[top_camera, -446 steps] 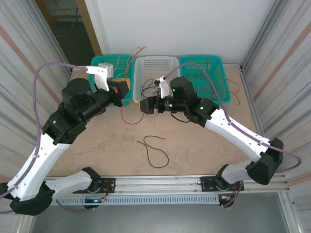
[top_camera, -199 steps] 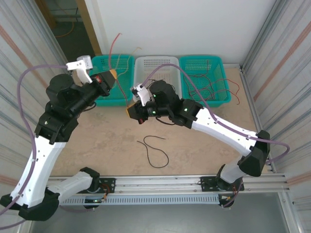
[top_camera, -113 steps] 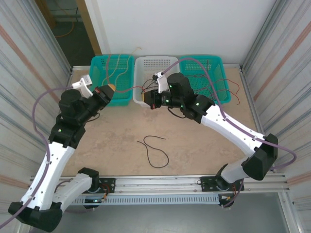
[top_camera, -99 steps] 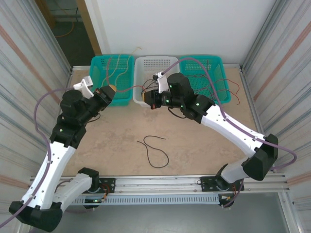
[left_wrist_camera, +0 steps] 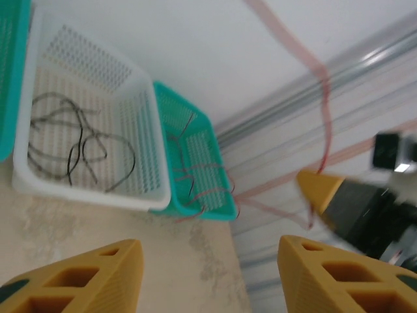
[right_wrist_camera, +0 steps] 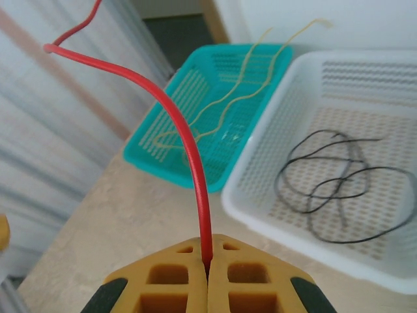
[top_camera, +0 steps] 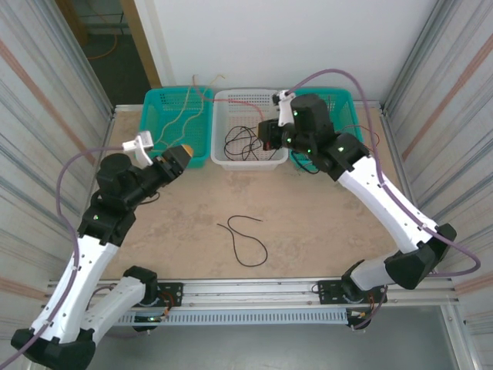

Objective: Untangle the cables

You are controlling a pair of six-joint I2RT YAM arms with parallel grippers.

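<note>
Handoff is done. The left gripper [left_wrist_camera: 205, 274] pinched the red cable [right_wrist_camera: 189, 140] a few seconds ago. It has now let go, its jaws stand spread with nothing between them, and the arm has backed off toward the table's [top_camera: 323, 223] left edge, just in front of the left teal basket [top_camera: 154, 108]. The right gripper [right_wrist_camera: 207, 255] is pressed together on the red cable near one end. It has swung from mid-table up to the far edge and now sits over the right side of the white basket [top_camera: 231, 160], next to the right teal basket [top_camera: 348, 108]. From the pinch the cable rises free, arcs back leftward above the baskets, and looks snagged on nothing. So the red one reads as separated and under single-arm control. The likely next step is to drop it in the right teal basket, where the left wrist view shows other red strands. The long tail could drape across the white basket on release. Black cables [top_camera: 240, 141] already lie in the white basket and tan cables [top_camera: 183, 117] in the left teal one. One loose black cable [top_camera: 246, 239] lies on the table toward the near edge, well apart from both arms, and is probably the left arm's next pick.
</note>
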